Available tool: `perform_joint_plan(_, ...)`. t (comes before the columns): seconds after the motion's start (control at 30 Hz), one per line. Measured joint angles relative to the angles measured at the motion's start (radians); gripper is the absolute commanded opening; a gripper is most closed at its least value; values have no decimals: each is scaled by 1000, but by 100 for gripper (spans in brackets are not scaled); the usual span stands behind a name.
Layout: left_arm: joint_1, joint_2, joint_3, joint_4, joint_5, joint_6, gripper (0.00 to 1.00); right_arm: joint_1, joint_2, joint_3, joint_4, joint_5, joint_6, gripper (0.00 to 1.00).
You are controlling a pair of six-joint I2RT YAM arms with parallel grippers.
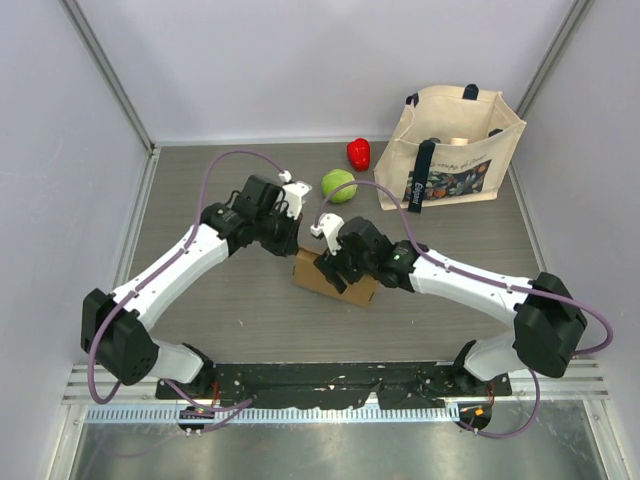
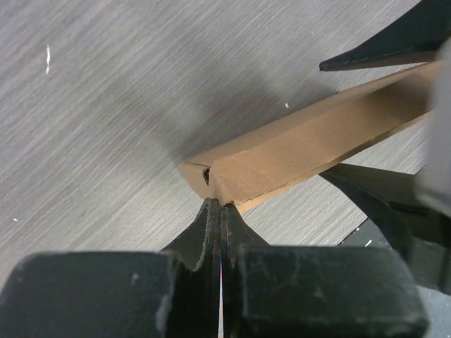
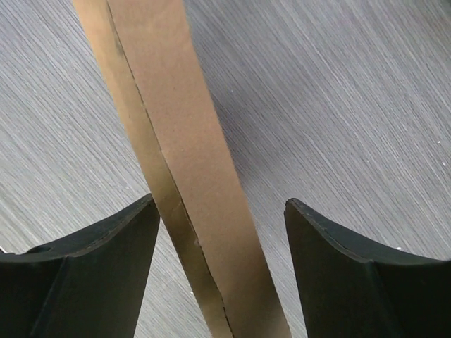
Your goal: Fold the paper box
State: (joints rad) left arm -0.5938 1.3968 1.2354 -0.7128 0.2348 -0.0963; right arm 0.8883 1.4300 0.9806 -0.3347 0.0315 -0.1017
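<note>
Cardboard of the paper box [image 3: 176, 127] sits inside your spread right tool [image 3: 220, 203]; close squarely, with the pressed-together left tool [image 2: 222, 205] bracing its corner.

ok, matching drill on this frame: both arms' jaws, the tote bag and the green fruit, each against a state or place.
1 left arm's jaws
2 right arm's jaws
3 beige canvas tote bag
4 round green fruit

A open, straddling a wall of the plain brown cardboard box
B upright, far right corner of the grey table
C shut, tips at the box's corner
D beside a small red object

Pairs: 1-C, 2-A, 3-B, 4-D
</note>
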Motion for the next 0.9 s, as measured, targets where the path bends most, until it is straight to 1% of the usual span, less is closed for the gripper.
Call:
perform_joint_plan(0.37, -1, -19, -83, 20, 12, -57, 0, 0, -70, -16, 84, -61, 129, 78)
perform_joint_plan(0.67, -1, -23, -83, 11, 30, -79, 0, 0, -66, -16, 101, -33, 157, 77)
perform_joint_plan(0.9, -1, 2, -44, -34, 43, -106, 0, 1, -49, -16, 102, -4, 160, 77)
